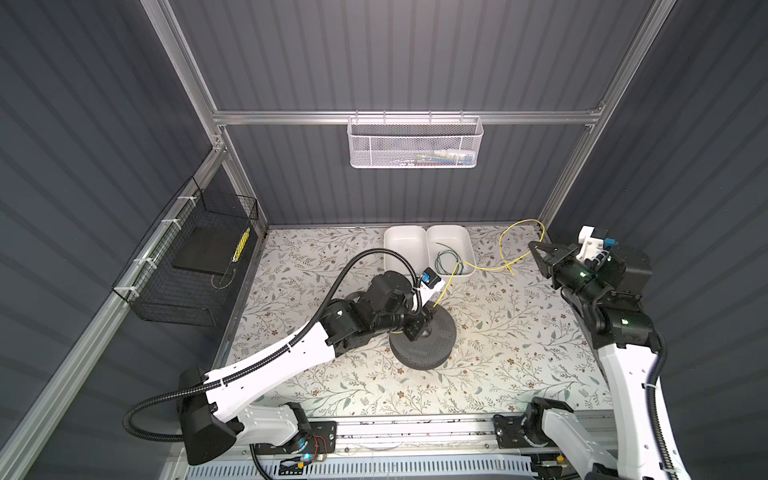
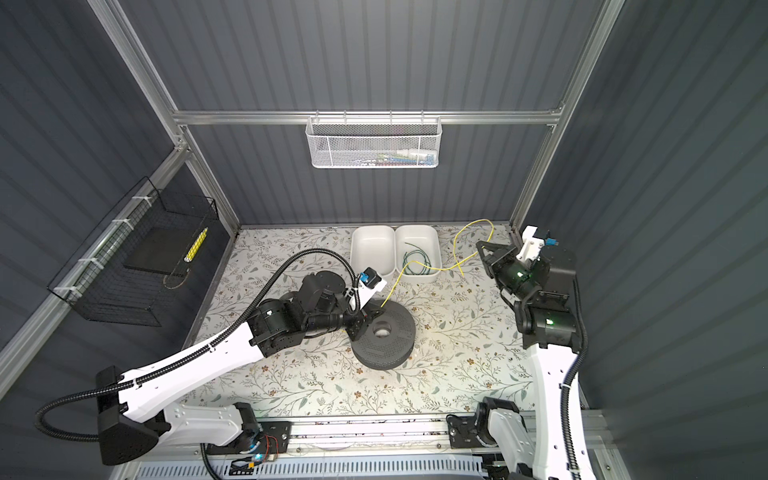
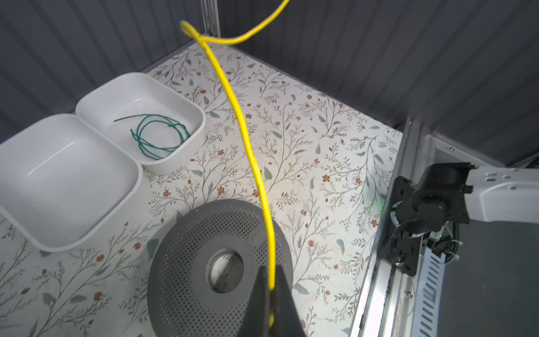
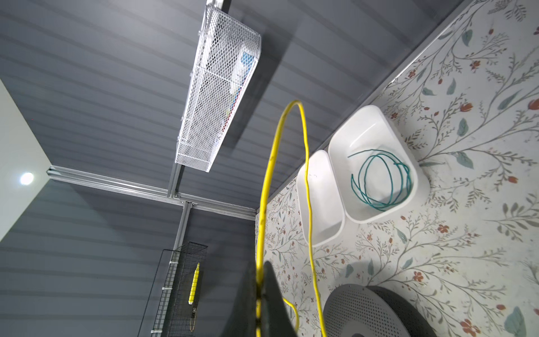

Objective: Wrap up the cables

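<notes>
**Yellow cable pinched by both grippers**

Both grippers are closed tight on the same wire. The left gripper (image 3: 270, 270) sits over the grey perforated spool (image 3: 186, 262). Its fingers (image 3: 256, 300) are squeezed together on the yellow cable (image 3: 248, 140), with the spool's centre hole just beside them. From those fingers the cable climbs away and passes the near corner of the 2 white trays (image 1: 405, 245). It then runs across the floral table (image 1: 519, 332) toward the right gripper (image 1: 534, 246). Near that gripper it crosses itself, its free end looping back by the back wall, and runs straight into the right fingers (image 4: 274, 297). These are likewise pressed shut on it, and a short yellow tail pokes out beyond the crossing. The green cable (image 4: 379, 181) lies loosely coiled in the tray nearer the right gripper. It is well apart from both sets of fingers and touched by neither.
</notes>
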